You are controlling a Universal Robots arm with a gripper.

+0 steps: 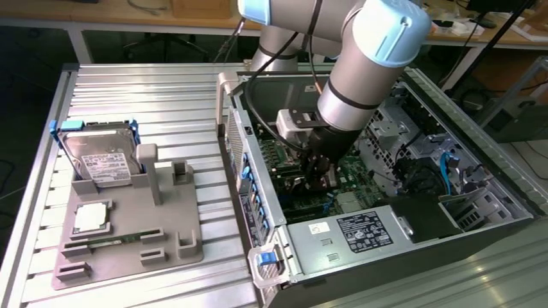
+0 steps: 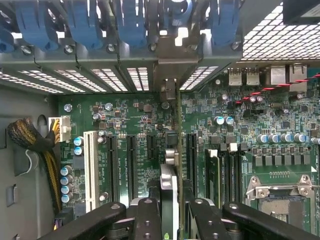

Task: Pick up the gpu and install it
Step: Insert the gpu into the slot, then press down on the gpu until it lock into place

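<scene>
Exterior view's left: grey plastic parts holder. Rightward, inside the open black computer case, your black two-finger gripper is clamped on the thin green gpu card, edge-on over the green motherboard. Judged light, stiff, fragile; grip its top edge.

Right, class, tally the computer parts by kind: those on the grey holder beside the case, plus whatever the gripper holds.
hard drive in blue frame: 1
processor chip: 1
memory stick: 1
gpu, in the gripper: 1
Total: 4
</scene>
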